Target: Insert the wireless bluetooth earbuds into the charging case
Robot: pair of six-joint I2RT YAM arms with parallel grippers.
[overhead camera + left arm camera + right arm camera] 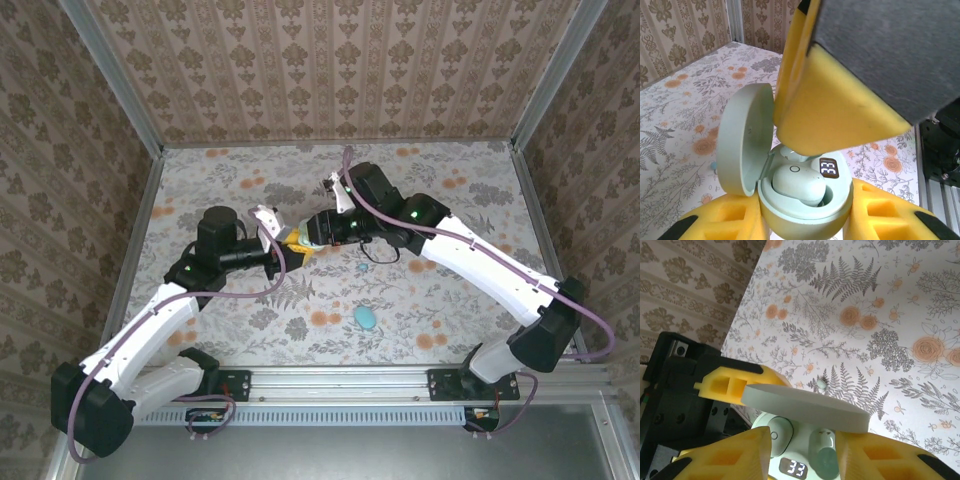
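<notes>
Earbuds (pixel 797 182): only one found seated in open case (pixel 807 212). Case clenched by left claw (pixel 802 220), lid (pixel 742 140) tipped back, opening presented upward for loading. Right claw (pixel 802 452) released, fingers (pixel 880 455) astride case, nothing gripped. Lid closure judged outstanding.

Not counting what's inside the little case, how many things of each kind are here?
Robot arms: 2, the left arm and the right arm
Pale green case: 1
Blue oval: 1
Tiny teal bit: 1
Total: 5
</notes>
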